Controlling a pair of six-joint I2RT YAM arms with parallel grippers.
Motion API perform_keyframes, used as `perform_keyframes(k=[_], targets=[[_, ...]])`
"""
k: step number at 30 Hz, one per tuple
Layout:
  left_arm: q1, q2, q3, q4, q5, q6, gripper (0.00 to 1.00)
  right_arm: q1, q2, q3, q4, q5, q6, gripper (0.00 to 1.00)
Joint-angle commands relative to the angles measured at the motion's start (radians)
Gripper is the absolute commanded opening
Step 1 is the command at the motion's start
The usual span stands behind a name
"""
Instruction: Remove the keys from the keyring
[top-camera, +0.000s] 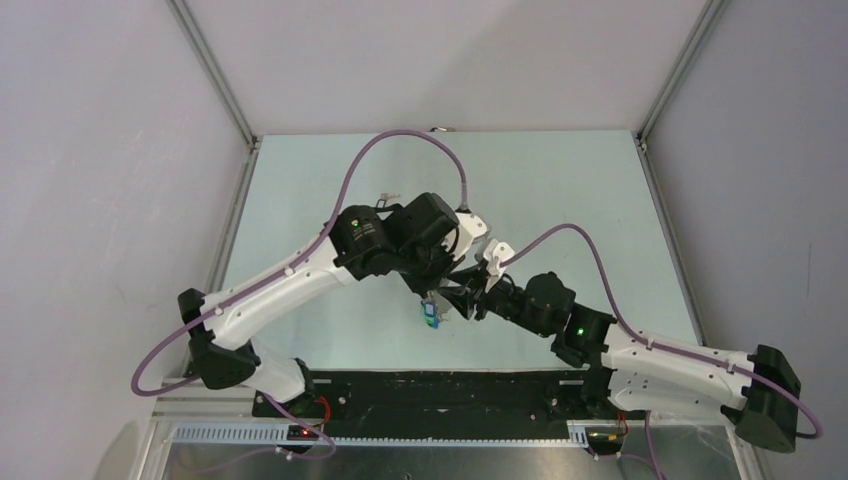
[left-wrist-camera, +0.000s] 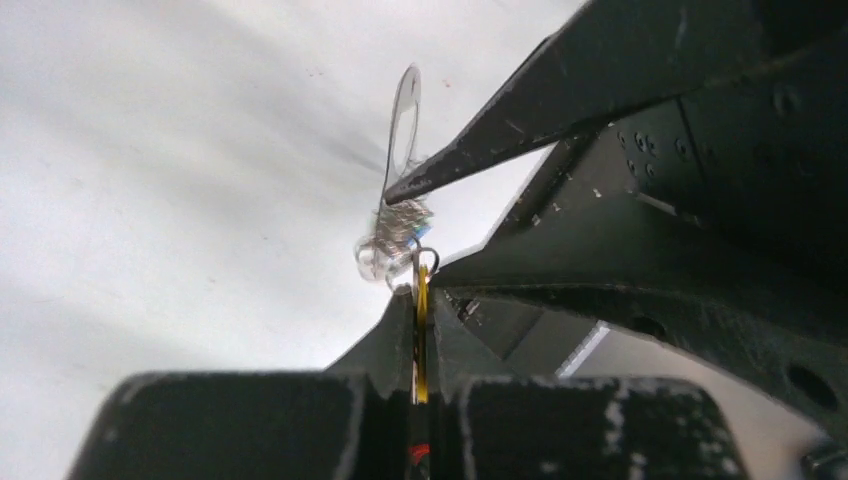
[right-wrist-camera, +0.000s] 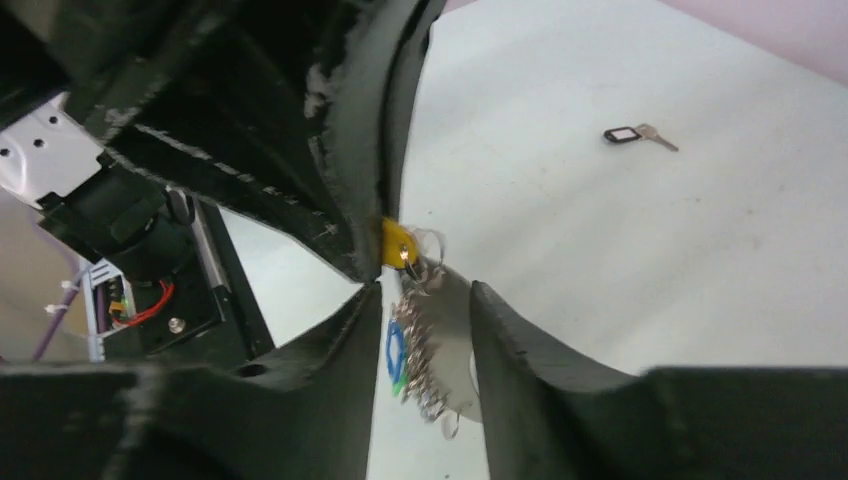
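Observation:
In the left wrist view my left gripper (left-wrist-camera: 421, 300) is shut on a key's yellow head (left-wrist-camera: 422, 312), seen edge-on. Beyond it hang a tangle of small rings (left-wrist-camera: 398, 226) and the grey oval keyring (left-wrist-camera: 411, 75). In the right wrist view my right gripper (right-wrist-camera: 428, 300) has its fingers (right-wrist-camera: 520, 350) apart on either side of the hanging bundle. That bundle holds the grey keyring (right-wrist-camera: 455, 335), blue and green key heads (right-wrist-camera: 395, 358), and the yellow head (right-wrist-camera: 397, 243) on top. In the top view the bundle (top-camera: 431, 314) hangs above the table between both grippers.
A loose key with a black tag (right-wrist-camera: 625, 134) lies on the pale table (right-wrist-camera: 700, 250), far from the bundle. The two arms cross closely at the table's middle (top-camera: 470, 270). Purple cables loop above them. The black base rail (top-camera: 450, 390) runs along the near edge.

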Motion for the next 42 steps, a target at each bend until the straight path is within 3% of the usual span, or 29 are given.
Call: perform_keyframes(k=[1, 5, 10, 20, 25, 31, 42], targets=[[-0.026, -0.02, 0.012, 0.121, -0.199, 0.149, 0.0, -0.02, -0.075, 0.018, -0.001, -0.084, 0.092, 0.5], [-0.027, -0.071, -0.055, 0.21, -0.288, 0.239, 0.0, -0.033, -0.18, -0.017, -0.064, -0.035, 0.039, 0.58], [-0.038, -0.116, -0.148, 0.294, -0.41, 0.307, 0.0, -0.085, -0.302, -0.029, -0.134, -0.099, -0.009, 0.6], [-0.079, -0.296, -0.383, 0.54, -0.434, 0.487, 0.0, -0.267, -0.307, -0.029, -0.147, -0.156, -0.02, 0.51], [-0.081, -0.398, -0.499, 0.698, -0.386, 0.572, 0.0, -0.355, -0.236, -0.025, -0.082, -0.309, -0.023, 0.51], [-0.087, -0.55, -0.666, 0.837, -0.252, 0.677, 0.0, -0.361, -0.137, -0.01, -0.001, -0.597, -0.1, 0.47], [-0.095, -0.658, -0.798, 0.919, -0.066, 0.735, 0.0, -0.337, 0.006, 0.06, 0.1, -0.742, -0.129, 0.42]])
